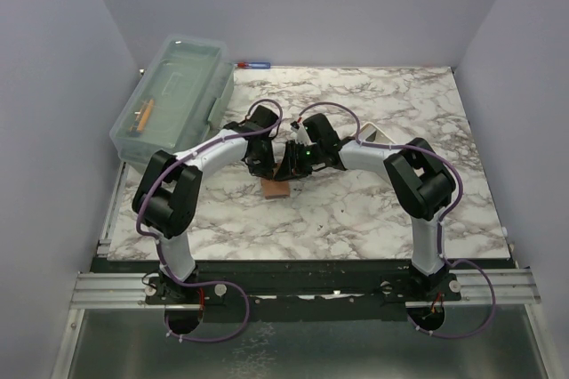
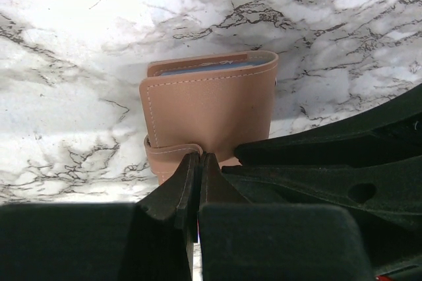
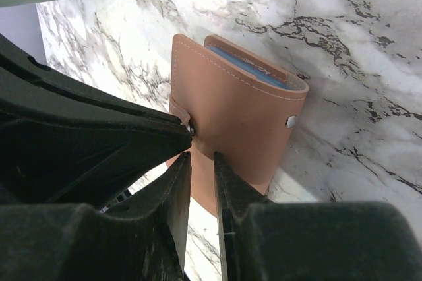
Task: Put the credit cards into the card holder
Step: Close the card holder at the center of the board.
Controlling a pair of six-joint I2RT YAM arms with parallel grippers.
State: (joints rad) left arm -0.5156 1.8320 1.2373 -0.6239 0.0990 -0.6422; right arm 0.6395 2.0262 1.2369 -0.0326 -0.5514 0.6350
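The reddish-brown leather bifold card holder (image 1: pixel 276 189) sits mid-desk on the white marbled desk (image 1: pixel 373 219), just toward the near edge from where the 2 arms meet. Neither arm is nearer, since both are in contact with it.

The left pincer (image 2: pixel 200 157) has its fingers pressed together at the holder's closure strap (image 2: pixel 165 154). A sliver of leather shows between them, so I judge it is clamped on the strap. The right pincer (image 3: pixel 201 159) stands slightly apart astride the holder's near edge, not gripping it.

The relation that matters is that the pocket mouth lies on the edge opposite both pincers, facing away from the fingers, with its long axis running across each wrist view. A thin light blue credit card (image 3: pixel 258 70) already sits in that mouth.

The overhead view shows only a brown patch half hidden by the arms. The wrist views alone show the card, and the right one shows the metal snap (image 3: pixel 291 121). No other cards are visible.
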